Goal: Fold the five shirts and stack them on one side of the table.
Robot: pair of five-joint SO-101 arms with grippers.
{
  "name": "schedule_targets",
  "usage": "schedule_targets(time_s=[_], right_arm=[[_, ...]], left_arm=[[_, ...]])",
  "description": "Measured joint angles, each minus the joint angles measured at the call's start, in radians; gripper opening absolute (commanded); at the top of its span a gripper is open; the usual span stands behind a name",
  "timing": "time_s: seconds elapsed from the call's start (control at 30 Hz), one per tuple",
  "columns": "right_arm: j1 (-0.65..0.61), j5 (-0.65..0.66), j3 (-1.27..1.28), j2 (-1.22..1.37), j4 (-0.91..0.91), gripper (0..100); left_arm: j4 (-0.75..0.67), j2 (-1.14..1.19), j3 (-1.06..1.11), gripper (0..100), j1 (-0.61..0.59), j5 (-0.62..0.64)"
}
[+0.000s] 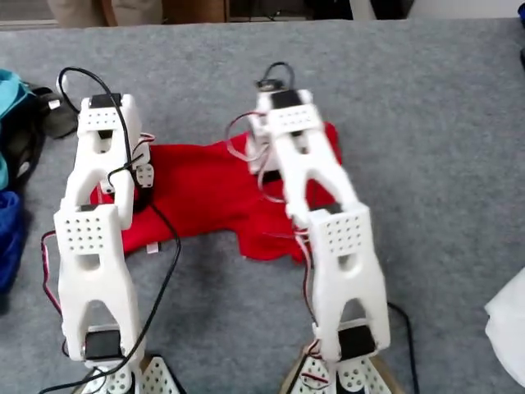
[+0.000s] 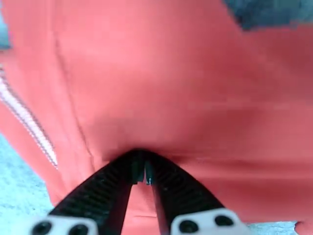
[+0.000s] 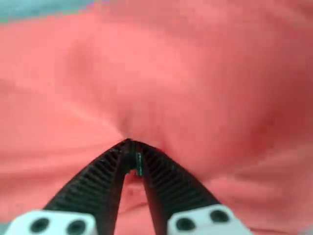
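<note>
Across the middle of the grey table [image 1: 426, 123] you've got the red shirt [image 1: 205, 193] spread out with its long axis running side to side, so it sits crosswise in front of both arms rather than pointing away from them. Your left gripper [image 2: 142, 171] is clamped down on a pinch of the red cloth close to the shirt's left end; a pale stitched hem and a bit of bare table show just beside it. Your right gripper [image 3: 131, 159] is shut but holds nothing, sliding over the red fabric, further along toward the shirt's far edge near its middle, with more of the shirt running on to the right under that arm. So the two grippers sit roughly along the long axis, left arm nearer the end, right arm nearer the centre. My guess is the next move is the right gripper sliding on to the right, off the shirt, while the left stays in place. Blue and teal clothes [image 1: 10, 205] wait at the left edge, well apart, and a white cloth [image 1: 510, 324] sits at the right edge.
</note>
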Motion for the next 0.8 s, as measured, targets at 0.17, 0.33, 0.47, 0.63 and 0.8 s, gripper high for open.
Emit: schedule_targets(time_s=[0.17,0.33,0.47,0.63,0.8], right_arm=[[0.152,0.080,-0.081,0.035,0.035,0.6],[0.265,0.121,-0.150,0.055,0.061,0.6],[0.327,0.160,-0.183,0.055,0.061,0.6],[0.436,0.189,-0.195,0.057,0.061,0.6],[0.433,0.189,-0.270,0.055,0.170,0.6]], left_arm=[[0.003,0.008,-0.018,2,0.000,-0.011],[0.003,0.008,-0.018,2,-0.002,-0.014],[0.003,0.008,-0.018,2,-0.005,-0.014],[0.003,0.008,-0.018,2,-0.020,-0.060],[0.003,-0.002,-0.017,6,-0.020,-0.106]])
